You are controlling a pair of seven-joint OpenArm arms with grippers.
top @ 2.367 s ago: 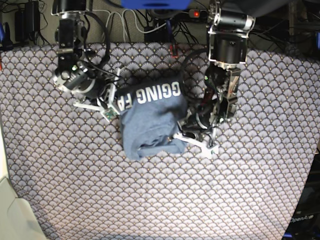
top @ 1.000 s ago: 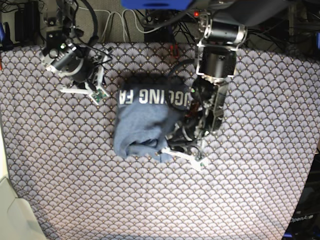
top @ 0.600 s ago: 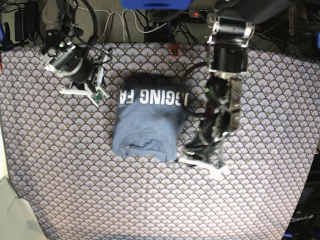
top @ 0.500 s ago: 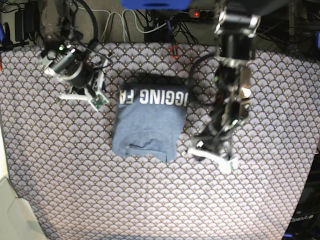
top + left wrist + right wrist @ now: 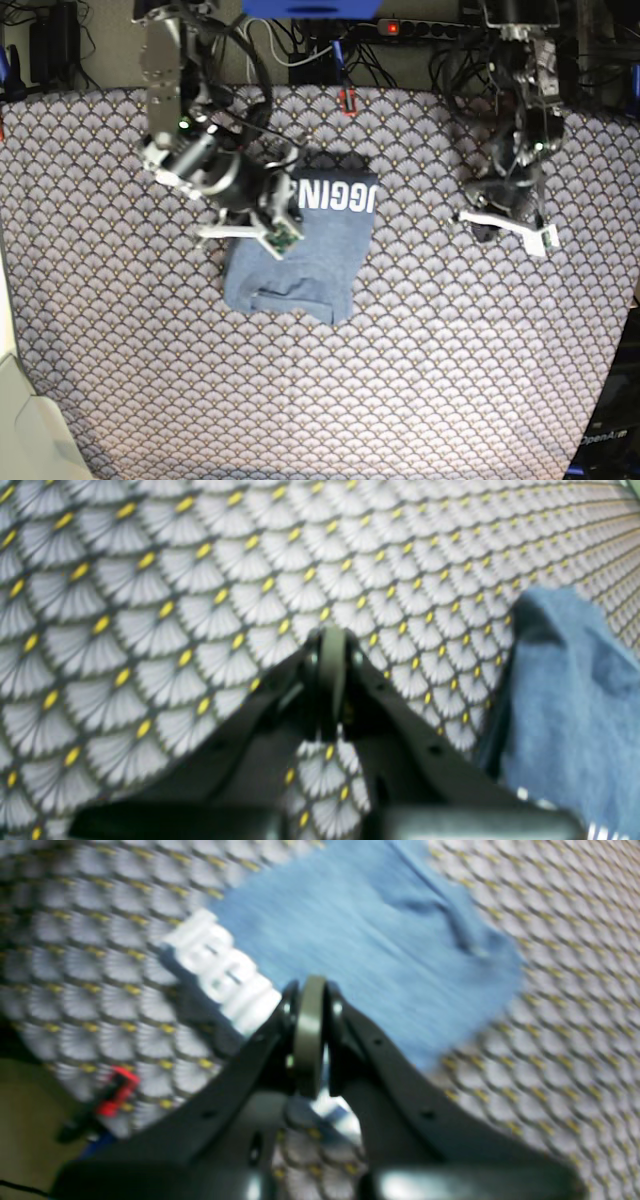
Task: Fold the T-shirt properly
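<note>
- Left wrist view: left gripper (image 5: 331, 680), fingers pressed together on nothing, over bare table cover (image 5: 150, 580). T-shirt (image 5: 565, 705) at right edge of frame, apart from the fingertips.
- Right wrist view: right gripper (image 5: 309, 1035), fingers together, nothing held, poised above T-shirt (image 5: 370, 935) near its white lettering (image 5: 225, 975); contact with the cloth cannot be told. Red clip (image 5: 116, 1090) at lower left, at the cover's edge.
- Base view: T-shirt (image 5: 310, 260) in a compact folded bundle at centre, lettered band (image 5: 340, 195) at top. Right gripper (image 5: 245, 232) over its left edge; left gripper (image 5: 505, 222) at right of frame, well apart from it.
- Risk, judged: the right gripper's closed fingers could snag or drag the top layer if they sweep sideways, undoing the fold. The loose flap at the bundle's lower edge looks liable to spring open.
</note>
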